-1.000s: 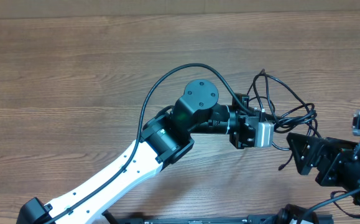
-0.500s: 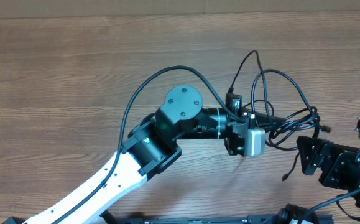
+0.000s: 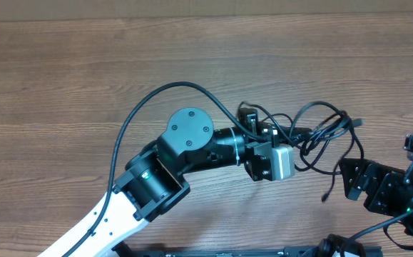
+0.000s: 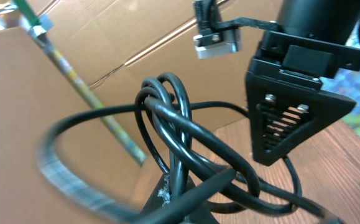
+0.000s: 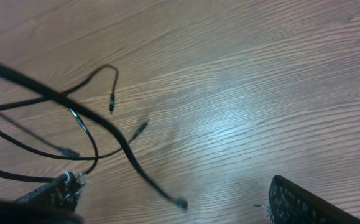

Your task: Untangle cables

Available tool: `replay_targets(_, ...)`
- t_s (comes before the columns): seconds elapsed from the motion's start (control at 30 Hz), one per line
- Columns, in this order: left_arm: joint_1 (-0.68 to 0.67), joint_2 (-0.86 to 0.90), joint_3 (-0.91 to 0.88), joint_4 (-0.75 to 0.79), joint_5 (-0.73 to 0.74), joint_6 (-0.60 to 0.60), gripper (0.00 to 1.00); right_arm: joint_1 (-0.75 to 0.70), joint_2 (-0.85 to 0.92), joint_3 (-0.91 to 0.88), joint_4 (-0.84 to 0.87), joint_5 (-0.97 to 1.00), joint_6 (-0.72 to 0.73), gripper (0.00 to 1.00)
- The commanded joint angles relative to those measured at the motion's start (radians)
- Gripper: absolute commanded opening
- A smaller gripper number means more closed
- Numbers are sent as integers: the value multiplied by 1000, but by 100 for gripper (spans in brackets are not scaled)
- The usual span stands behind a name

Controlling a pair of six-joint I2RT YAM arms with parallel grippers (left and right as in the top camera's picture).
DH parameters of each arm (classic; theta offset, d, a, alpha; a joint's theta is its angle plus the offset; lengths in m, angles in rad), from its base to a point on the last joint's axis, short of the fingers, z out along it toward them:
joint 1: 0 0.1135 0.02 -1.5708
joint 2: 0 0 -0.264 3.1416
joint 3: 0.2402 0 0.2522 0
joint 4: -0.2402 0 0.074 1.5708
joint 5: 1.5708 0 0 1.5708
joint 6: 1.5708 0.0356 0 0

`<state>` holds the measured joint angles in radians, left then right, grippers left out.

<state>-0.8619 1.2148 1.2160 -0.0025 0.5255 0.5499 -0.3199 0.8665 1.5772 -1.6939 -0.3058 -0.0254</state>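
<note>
Left gripper [image 3: 281,135] fingers are pressing together on the cables [image 3: 327,128], holding the knotted bunch up over the table [image 3: 85,71]. Right gripper [image 3: 350,182] is hovering just beside it, fingers spread wide and gripping nothing. I'm guessing we're in the pulling-apart step, so next it's needing one loose strand to grab. Plug ends [image 5: 112,106] are dangling and crossing, so they could snag.

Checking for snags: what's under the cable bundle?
Bare wooden table shows beneath the cables; the left arm covers whatever lies under it.

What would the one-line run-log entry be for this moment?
left gripper: shut on cables | right gripper: open, empty, over table | cables: tangled bundle, not yet separated
</note>
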Motion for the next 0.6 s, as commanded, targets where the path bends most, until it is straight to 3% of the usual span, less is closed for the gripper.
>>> replay_targets(0.0, 6, -67, 4, -8, -120, -15, 4, -1, -3, -7, 2, 56, 7, 95)
replay_targets(0.37, 6, -95, 4, -45, -400, -30, 4, -1, -3, -7, 1, 109, 52, 95)
replay_targets(0.57, 6, -95, 4, -50, -393, -26, 4, -1, -3, -7, 22, 109, 78, 100)
